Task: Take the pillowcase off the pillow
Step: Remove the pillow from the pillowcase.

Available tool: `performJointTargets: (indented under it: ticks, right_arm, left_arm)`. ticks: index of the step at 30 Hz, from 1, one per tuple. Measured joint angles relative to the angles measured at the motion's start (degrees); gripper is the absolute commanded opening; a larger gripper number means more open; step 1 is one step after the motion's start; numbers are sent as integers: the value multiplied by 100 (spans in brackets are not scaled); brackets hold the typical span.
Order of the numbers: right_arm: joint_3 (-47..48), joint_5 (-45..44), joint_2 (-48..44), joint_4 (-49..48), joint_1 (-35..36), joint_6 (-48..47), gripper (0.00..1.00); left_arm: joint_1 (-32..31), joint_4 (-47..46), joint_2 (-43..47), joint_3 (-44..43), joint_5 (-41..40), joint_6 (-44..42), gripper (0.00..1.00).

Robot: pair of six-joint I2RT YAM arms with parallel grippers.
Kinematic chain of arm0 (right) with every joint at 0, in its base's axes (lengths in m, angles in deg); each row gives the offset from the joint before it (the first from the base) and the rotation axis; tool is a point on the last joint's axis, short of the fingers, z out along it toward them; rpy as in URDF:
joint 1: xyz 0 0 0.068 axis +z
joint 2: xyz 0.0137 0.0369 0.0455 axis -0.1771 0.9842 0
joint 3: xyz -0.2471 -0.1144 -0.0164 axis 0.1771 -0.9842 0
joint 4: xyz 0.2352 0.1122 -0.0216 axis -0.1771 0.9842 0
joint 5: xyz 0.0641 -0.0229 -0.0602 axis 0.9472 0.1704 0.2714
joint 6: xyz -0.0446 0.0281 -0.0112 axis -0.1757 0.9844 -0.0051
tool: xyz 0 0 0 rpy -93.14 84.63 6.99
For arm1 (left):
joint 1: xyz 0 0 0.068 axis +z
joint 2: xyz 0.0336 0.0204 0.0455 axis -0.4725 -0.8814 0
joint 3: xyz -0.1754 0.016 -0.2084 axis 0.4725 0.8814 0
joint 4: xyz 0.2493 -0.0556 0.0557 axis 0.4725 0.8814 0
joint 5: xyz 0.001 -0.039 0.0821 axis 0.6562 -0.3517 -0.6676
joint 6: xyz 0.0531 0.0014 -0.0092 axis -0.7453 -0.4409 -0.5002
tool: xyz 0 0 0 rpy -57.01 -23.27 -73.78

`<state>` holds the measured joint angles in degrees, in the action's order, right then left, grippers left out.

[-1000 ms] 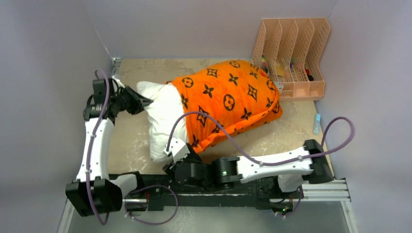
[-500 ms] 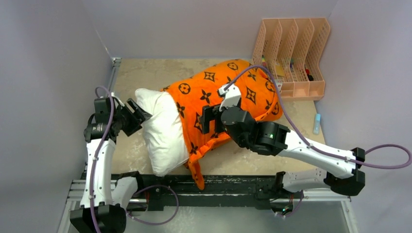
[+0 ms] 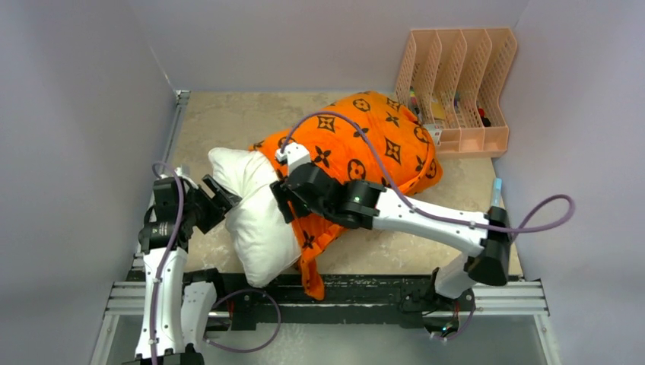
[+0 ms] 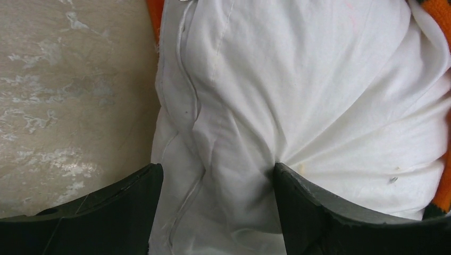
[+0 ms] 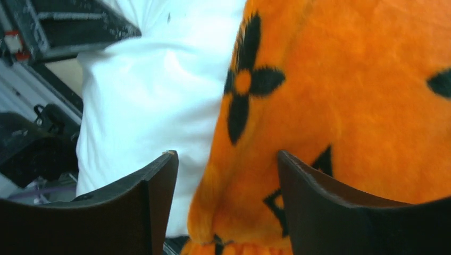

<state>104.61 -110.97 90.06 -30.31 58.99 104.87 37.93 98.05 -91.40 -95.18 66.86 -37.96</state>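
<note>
Both left fingers [image 4: 95, 212] and right fingers [image 5: 127, 212] stand spread: left straddling the bare end of the pillow [image 3: 258, 228], right over the pillowcase [image 3: 411, 152] hem beside it. Bite too deep on the right and you'd likely drag pillow with cover.

I see the pillowcase [image 3: 365, 148], bright orange plush with black flower and circle motifs, covering the pillow's far right part, with one floppy corner trailing toward the near edge. The white pillow [image 3: 255, 213] lies diagonally on the worktop [image 3: 228, 114], its puffy left end bare.
</note>
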Motion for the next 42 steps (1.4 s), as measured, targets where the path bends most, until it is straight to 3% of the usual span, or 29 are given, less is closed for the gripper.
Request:
performJointTargets:
  ticks: [2, 4, 7, 9, 10, 11, 17, 22, 24, 26, 29, 31, 36, 39, 42]
  right_arm:
    - [420, -37, 439, 157, -72, -166, 40]
    - [754, -199, 767, 299, -140, -258, 0]
    - [868, -553, 918, 435, -186, -374, 0]
    - [772, -627, 809, 326, -208, -485, 0]
    - [654, -625, 686, 201, -210, -566, 0]
    - [527, -634, 540, 98, -208, -632, 0]
    - [262, -1123, -90, 203, -577, -608, 0]
    - [-544, 118, -577, 63, -2507, -155, 1]
    - [-848, 911, -850, -98, -2876, -94, 14]
    - [-949, 1714, -1097, -229, -2935, -153, 51]
    - [-1034, 2400, -1462, -310, -2955, -282, 83]
    - [-1200, 2280, -1853, -229, -3003, -273, 91]
    - [-1268, 472, -2483, 422, -3318, -146, 98]
    - [-1196, -210, -2446, 758, -4159, 13, 98]
    - [-1220, -81, -2214, 870, -5281, 232, 99]
  left_arm:
    - [0, -90, 9, 57, 94, 44, 65]
    - [0, -179, 9, 61, 155, 114, 62]
    - [0, -323, 35, 85, 162, 219, 55]
    - [-2, -531, 59, 208, 219, 337, 27]
    - [0, -662, 68, 299, 306, 422, 5]
    - [0, -796, 59, 378, 417, 494, 0]
    - [-33, -717, -249, 201, -4, 632, 0]
    - [-90, -501, -407, -343, -378, 761, 0]
    - [-136, -413, -494, -487, -417, 804, 0]
    - [-140, -216, -570, -597, -682, 804, 0]
    - [-138, 59, -592, -708, -1154, 743, 0]
    - [-131, 170, -586, -780, -1340, 682, 0]
    - [-114, 278, -592, -796, -1521, 603, 0]
    - [-114, 275, -634, -796, -1530, 599, 0]
    - [-114, 269, -743, -798, -1530, 564, 0]
